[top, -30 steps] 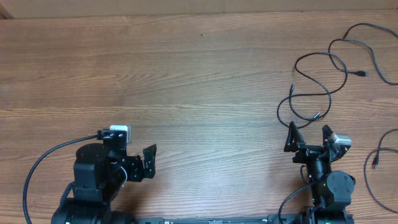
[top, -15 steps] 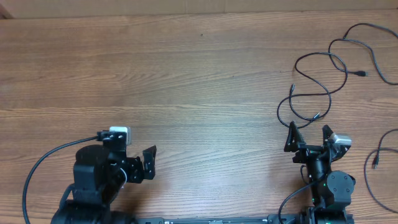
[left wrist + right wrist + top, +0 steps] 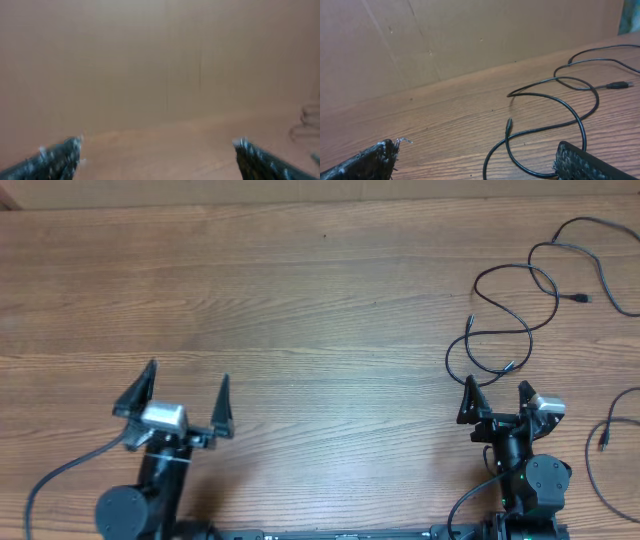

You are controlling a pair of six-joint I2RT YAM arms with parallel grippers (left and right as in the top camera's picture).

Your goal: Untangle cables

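Thin black cables lie in loose loops at the table's right. One looped cable (image 3: 500,335) lies just beyond my right gripper (image 3: 495,398), which is open and empty. It also shows in the right wrist view (image 3: 555,120), with a small plug end (image 3: 509,123) between the open fingers (image 3: 477,155). A second cable (image 3: 575,250) curls at the far right with a plug (image 3: 582,298). A third cable (image 3: 605,435) lies at the right edge. My left gripper (image 3: 183,388) is open and empty at the front left, far from the cables. The left wrist view is blurred, its fingers (image 3: 157,152) wide apart.
The wooden table (image 3: 300,310) is bounded at the back by a brown board wall (image 3: 470,35). A thicker black arm cable (image 3: 60,470) runs along the left arm's base.
My left gripper has swung up from pointing slantwise down to pointing toward the table's back, and now shows open wide. The right arm and the cables have not moved.
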